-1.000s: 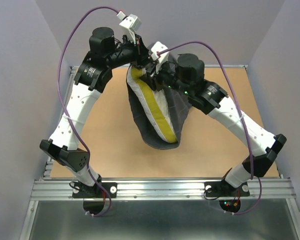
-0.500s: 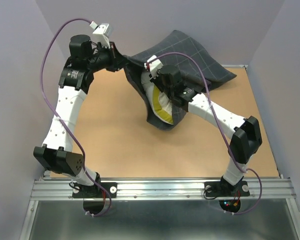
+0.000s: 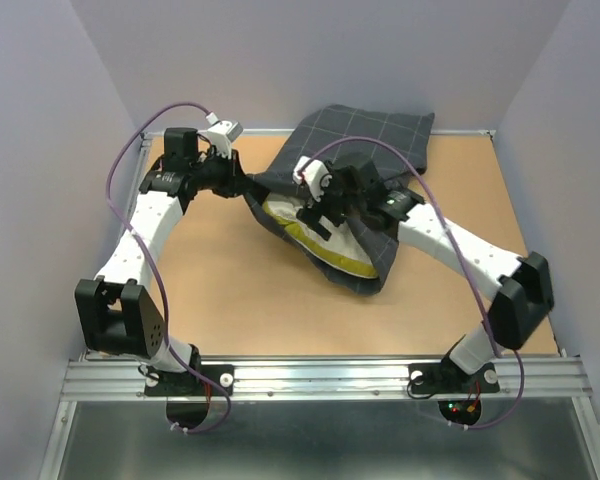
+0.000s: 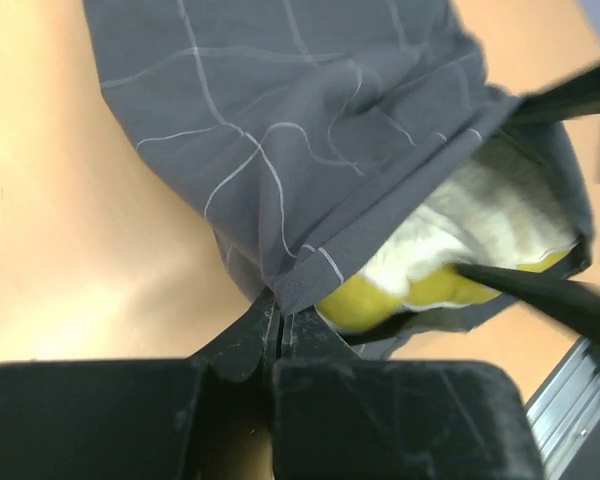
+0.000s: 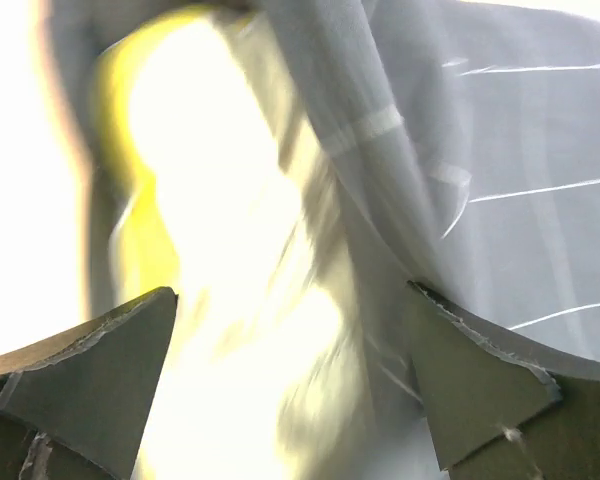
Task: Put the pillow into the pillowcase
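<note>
Toward the far edge of the surface (image 3: pixel 230 300), the pillowcase (image 3: pixel 370 130) lies with the pillow (image 3: pixel 320 243) partly inside, its hem pinched in the closed left end effector (image 4: pixel 280 320), while the right end effector (image 5: pixel 291 290) is spread wide at its mouth.

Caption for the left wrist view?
Left gripper shut on the dark grey gridded cloth pillowcase, white-and-yellow pillow showing inside its mouth.

Two white arms (image 3: pixel 140 235) with black joints, looping purple cables (image 3: pixel 177 105) and black jaws
</note>
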Available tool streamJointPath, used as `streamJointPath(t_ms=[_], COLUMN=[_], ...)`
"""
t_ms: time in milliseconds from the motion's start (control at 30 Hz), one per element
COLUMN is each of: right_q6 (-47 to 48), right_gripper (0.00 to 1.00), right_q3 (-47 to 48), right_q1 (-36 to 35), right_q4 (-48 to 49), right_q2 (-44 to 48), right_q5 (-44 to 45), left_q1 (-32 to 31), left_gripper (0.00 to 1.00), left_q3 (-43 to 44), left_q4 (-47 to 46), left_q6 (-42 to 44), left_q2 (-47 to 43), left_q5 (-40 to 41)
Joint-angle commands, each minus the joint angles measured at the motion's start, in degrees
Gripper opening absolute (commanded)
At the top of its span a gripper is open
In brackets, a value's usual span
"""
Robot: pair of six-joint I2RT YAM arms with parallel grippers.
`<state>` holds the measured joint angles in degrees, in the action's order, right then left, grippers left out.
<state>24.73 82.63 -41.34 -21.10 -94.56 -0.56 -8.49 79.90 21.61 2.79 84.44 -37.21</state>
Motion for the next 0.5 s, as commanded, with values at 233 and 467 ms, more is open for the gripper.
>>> streamJointPath(t_ms=[233,467], right_q6=[2.1,2.7], right_gripper=[0.99,1.00], right_q3=[-16.8,-29.4], right_q1=[0.3,0.3], right_q4=[-26.9,-28.6], right_q2=[25.0,30.4], right_q5=[-11.8,-6.3], left_q1=[1.8,1.5], left_gripper=[0.07,0.05], left_q3=[-16.2,-20.9], left_q4=[2.6,1.3], left_q6=[24.0,23.1], left_q2=[-4.5,-6.2], left_q5=[-0.4,0.7])
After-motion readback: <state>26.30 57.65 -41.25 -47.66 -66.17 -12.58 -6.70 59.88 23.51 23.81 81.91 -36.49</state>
